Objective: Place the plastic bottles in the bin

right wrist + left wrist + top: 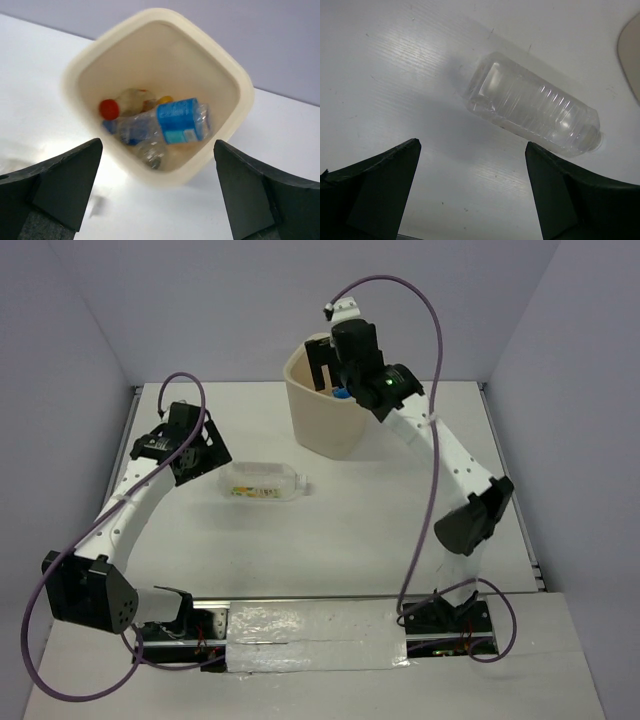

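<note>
A clear boxy bottle (265, 483) with a yellow-green label lies on its side on the white table, left of the cream bin (310, 425). My left gripper (215, 455) hovers just left of it, open and empty. In the left wrist view the bottle (532, 107) lies ahead of the gripper (472, 145), apart from both fingers. My right gripper (330, 370) hangs over the bin's mouth. The right wrist view looks down past that open, empty gripper (157, 145) into the bin (160, 15), where a blue-labelled bottle (170, 127), a red-capped one (109, 107) and others lie.
The bin's lower side shows at the right edge of the left wrist view. Grey walls close the table at the back and sides. A purple cable (440, 350) arcs over the right arm, and another loops by the left arm.
</note>
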